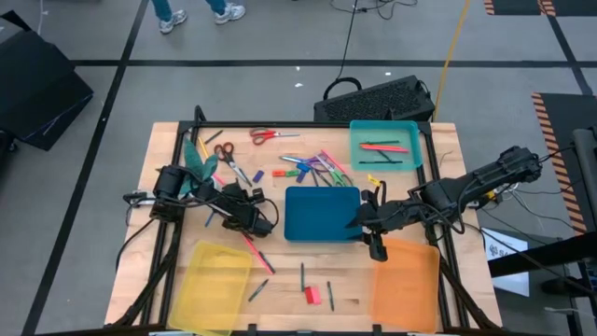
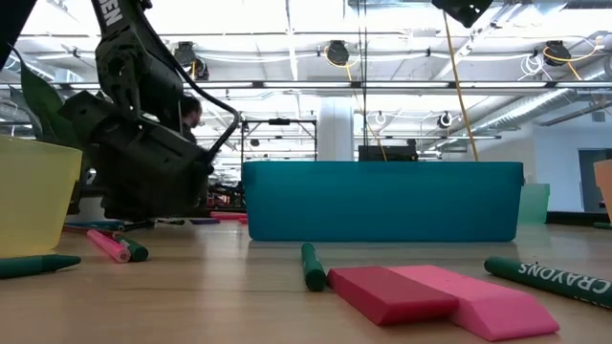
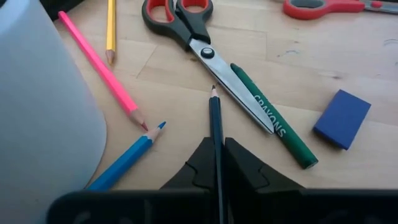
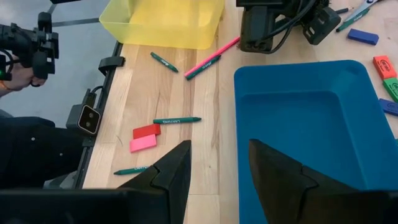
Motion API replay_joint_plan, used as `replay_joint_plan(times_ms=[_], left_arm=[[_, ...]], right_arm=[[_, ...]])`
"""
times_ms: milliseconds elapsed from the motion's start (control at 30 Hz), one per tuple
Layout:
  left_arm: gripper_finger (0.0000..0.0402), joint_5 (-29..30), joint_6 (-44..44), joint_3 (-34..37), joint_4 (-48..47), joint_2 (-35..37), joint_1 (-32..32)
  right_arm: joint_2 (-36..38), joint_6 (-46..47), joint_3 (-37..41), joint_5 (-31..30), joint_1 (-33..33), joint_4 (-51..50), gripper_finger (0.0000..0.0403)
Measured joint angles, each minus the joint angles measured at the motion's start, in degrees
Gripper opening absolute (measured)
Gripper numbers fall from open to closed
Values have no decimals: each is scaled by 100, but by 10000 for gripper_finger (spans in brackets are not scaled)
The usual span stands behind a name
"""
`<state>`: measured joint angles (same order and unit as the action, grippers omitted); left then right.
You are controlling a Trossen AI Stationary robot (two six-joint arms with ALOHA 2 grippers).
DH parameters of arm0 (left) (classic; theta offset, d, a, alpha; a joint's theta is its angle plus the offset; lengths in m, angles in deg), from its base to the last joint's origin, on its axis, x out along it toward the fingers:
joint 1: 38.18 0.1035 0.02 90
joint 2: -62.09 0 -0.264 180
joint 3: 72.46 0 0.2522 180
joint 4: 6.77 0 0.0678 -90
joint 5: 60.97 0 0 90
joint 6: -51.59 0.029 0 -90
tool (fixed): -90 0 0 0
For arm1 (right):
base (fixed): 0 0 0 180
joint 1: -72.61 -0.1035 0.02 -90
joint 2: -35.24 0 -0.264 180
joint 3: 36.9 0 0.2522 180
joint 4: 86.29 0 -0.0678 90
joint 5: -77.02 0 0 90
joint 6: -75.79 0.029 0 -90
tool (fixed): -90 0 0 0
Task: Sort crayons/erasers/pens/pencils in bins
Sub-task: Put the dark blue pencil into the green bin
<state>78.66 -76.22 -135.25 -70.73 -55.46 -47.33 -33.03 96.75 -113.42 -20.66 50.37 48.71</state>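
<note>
My left gripper [image 3: 217,168] is shut on a dark blue pencil [image 3: 215,118], whose tip points at black-and-red scissors [image 3: 193,31]. A green crayon [image 3: 273,121], a blue eraser [image 3: 342,118], a pink pencil [image 3: 102,68] and a light blue pencil [image 3: 127,158] lie on the wood around it. My right gripper [image 4: 217,168] stands open above the near right corner of the dark blue bin [image 1: 322,213]. A red eraser [image 4: 147,130] and a pink eraser [image 4: 143,144] lie side by side near the front. The yellow bin [image 1: 215,275], orange bin [image 1: 406,280] and teal bin [image 1: 384,143] rest on the table. My left gripper pinches the dark blue pencil's shaft [image 3: 217,149] between its two fingers. The pencil runs along the fingers and sticks out ahead of them, sharpened end foremost. Whether the tip [image 3: 213,91] rests on the table cannot be told.
Red scissors [image 1: 270,136] and a heap of pens and crayons [image 1: 317,166] lie at the far middle. A potted plant [image 1: 201,163] stands by the left arm. Loose crayons [image 4: 177,120] and a pink pencil [image 1: 252,247] lie between the yellow and blue bins.
</note>
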Motion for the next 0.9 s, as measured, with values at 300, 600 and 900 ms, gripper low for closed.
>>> replay_joint_plan(times_ms=[300, 600, 900], left_arm=[[17, 34, -52, -9, -92, -11, 0], [17, 185, -130, -9, -241, -25, 1], [17, 308, -140, 0, -305, -37, 11]], right_arm=[[0, 1, 0, 1, 0, -2, 150], [0, 1, 0, 2, 0, -4, 150], [0, -1, 0, 2, 0, -4, 150]])
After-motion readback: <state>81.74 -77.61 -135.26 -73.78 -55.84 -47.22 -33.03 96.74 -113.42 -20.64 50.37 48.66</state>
